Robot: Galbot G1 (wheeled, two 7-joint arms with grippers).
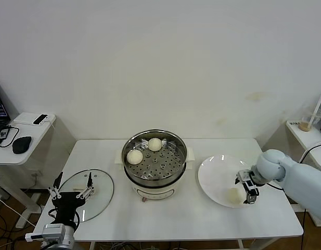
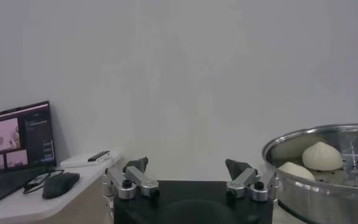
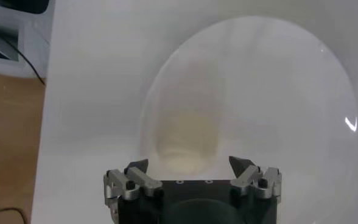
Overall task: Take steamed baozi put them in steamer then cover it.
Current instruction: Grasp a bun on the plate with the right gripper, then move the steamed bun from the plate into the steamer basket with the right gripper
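Right gripper point(image 1: 247, 188): lower right of the head view, poised over the white plate point(image 1: 215, 169), jaws spread wide with nothing between them; in the right wrist view the spread tips frame a pale steamed baozi point(image 3: 188, 143) lying on the plate just ahead, so the opening appears set to straddle the bun for a pickup. In the head view that same bun point(image 1: 233, 195) sits near the plate's lower edge, beside the gripper. Steamer point(image 1: 154, 159): centre of the frame, steel pot on a cream base, uncovered, perforated tray holding two buns, one at upper middle point(image 1: 155, 144), one at left point(image 1: 134, 156); the open top leaves room for further buns. Cover point(image 1: 86, 194): glass lid lying flat on the worktop point(image 1: 202, 221) at lower left, clear of the steamer, presumably set aside until loading ends. Left gripper point(image 1: 72, 194): parked above the cover, jaws spread, holding nothing, seemingly stationed for the final covering step.
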